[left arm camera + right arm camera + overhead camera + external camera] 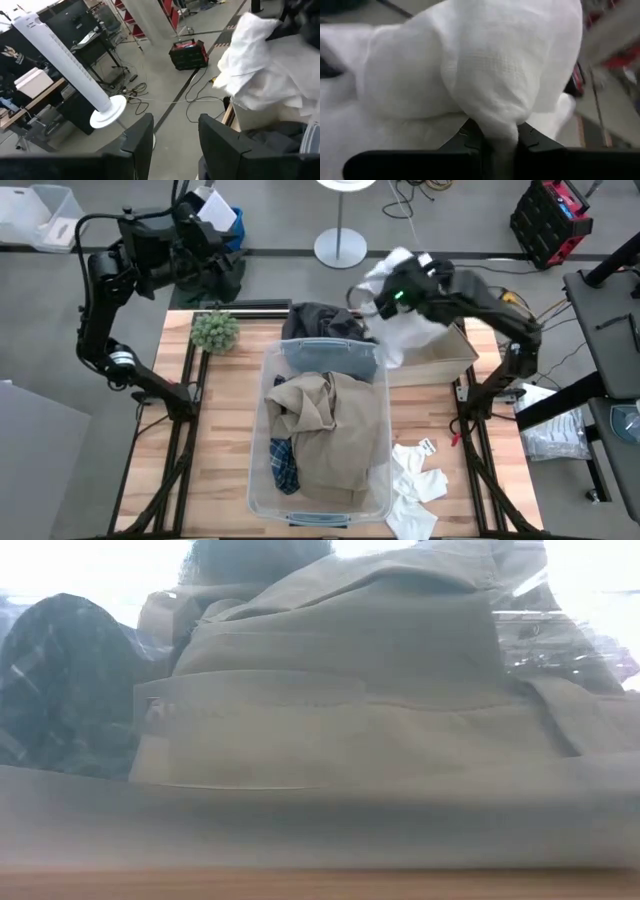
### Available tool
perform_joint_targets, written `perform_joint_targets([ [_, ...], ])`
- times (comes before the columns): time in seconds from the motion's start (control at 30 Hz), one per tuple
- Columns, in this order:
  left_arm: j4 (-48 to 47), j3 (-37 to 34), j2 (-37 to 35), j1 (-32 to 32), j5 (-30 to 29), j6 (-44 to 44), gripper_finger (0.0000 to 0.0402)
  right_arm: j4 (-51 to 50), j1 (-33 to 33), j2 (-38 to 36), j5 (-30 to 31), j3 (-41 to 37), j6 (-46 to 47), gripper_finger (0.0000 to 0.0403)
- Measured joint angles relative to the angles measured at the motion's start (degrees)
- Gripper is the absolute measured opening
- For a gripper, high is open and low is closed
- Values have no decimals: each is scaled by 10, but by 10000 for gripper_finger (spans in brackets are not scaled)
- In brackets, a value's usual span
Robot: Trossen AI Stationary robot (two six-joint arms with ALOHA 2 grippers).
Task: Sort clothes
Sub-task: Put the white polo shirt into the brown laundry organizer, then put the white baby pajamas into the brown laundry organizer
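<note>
My right gripper (392, 292) is raised over the table's far right, shut on a white garment (405, 330) that hangs over a cardboard box (445, 358). My left gripper (175, 125) is open and empty, raised beyond the table's far left corner (215, 255). A clear bin (262, 380) in the middle holds a tan khaki piece (325, 430) and a blue-and-white plaid shirt (284, 465). A dark grey piece (320, 322) lies beyond the bin's far rim. Small white pieces (415, 480) lie on the table at the near right. My right gripper pinches a bunched fold of the white garment (496, 125) between its two fingers (470, 136). The garment is lifted off the table. It billows around the fingers and hangs below them, slack, toward the cardboard box.
A small green plant (214, 330) stands at the table's far left. A white fan base (340, 246) stands on the floor beyond the far edge. In the low view the bin's wall (320, 820) fills the picture, with the khaki piece (350, 670) behind it.
</note>
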Motion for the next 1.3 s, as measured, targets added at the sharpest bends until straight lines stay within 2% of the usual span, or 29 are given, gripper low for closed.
perform_joint_targets([
  [0.03,-4,0,0,0,0,-2,137,-42,-15,6,13,-20,30,33],
  [0.1,-16,0,-1,0,1,-10,137,-26,-44,10,7,-81,51,33],
  [0.27,-59,0,-4,0,0,-24,137,-14,-122,3,-92,-229,71,33],
  [0.37,-87,0,-5,0,1,-39,137,1,-174,3,-197,-315,90,33],
  [0.5,-106,0,-6,0,1,-50,137,125,-219,-3,-360,-421,46,33],
  [0.63,-108,0,-6,0,2,-50,137,285,-223,-1,-471,-497,31,33],
  [0.7,-109,0,-6,0,2,-51,137,306,-226,3,-511,-516,40,33],
  [0.77,-112,0,-7,0,2,-51,137,287,-234,2,-504,-523,53,33],
  [0.83,-114,0,-8,0,2,-51,137,275,-236,-12,-468,-525,82,33],
  [0.9,-118,0,-9,0,2,-53,137,302,-236,-33,-450,-526,82,41],
  [1.0,-118,0,-10,0,2,-55,137,336,-243,-70,-498,-510,75,98],
  [1.13,-118,0,-10,0,2,-57,137,298,-248,-126,-499,-460,84,194],
  [1.2,-118,0,-10,0,2,-58,137,233,-256,-144,-481,-428,83,232],
  [1.3,-118,0,-9,0,2,-58,137,136,-257,-153,-415,-386,90,268],
])
